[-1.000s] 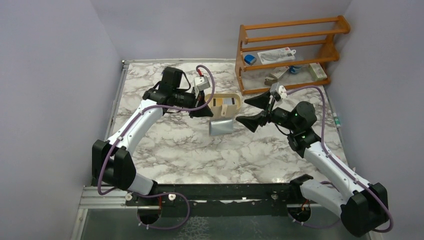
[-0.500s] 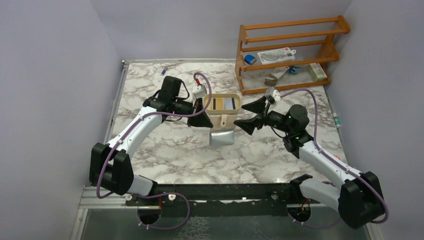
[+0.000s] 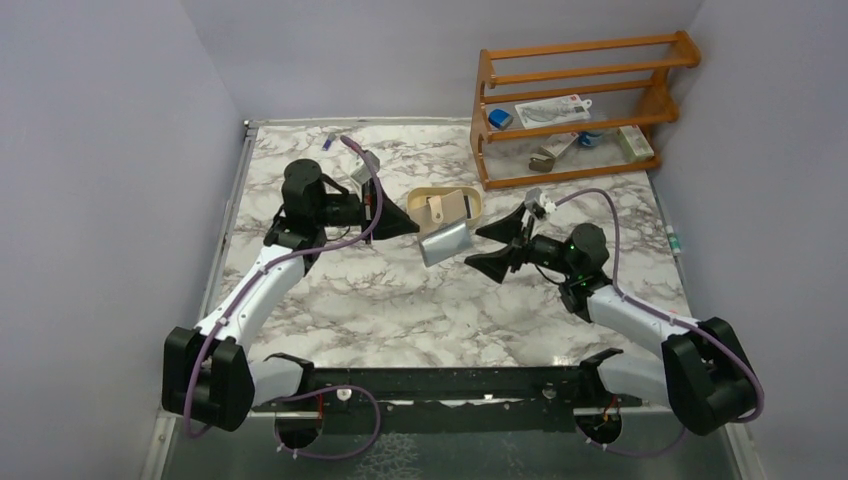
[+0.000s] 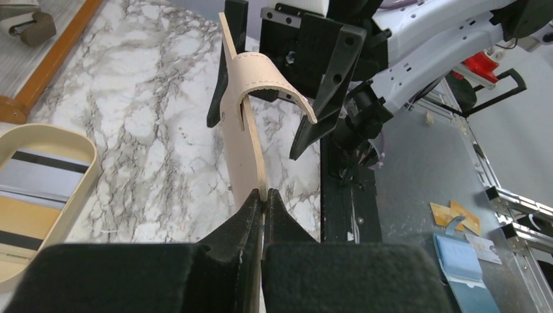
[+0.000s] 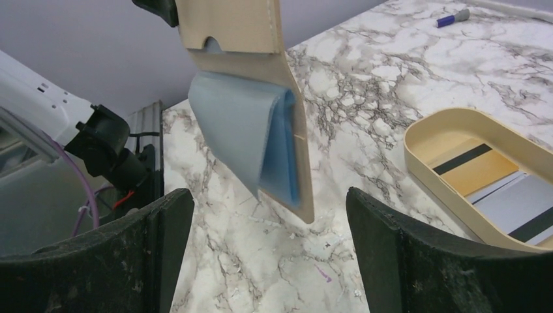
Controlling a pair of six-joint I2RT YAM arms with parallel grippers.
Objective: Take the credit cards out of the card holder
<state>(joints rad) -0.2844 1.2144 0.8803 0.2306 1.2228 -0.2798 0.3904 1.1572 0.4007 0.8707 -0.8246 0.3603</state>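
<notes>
Card holder: hung clamped in left fingers; credit cards protruded; wide right fingers needed closing on them.

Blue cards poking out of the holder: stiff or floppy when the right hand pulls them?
Probably thin, springy: the credit cards look bowed apart where they leave the card holder. Smooth plastic, so likely slippery. The holder, pinched at one edge by the left hand, may swing when tugged.
</notes>
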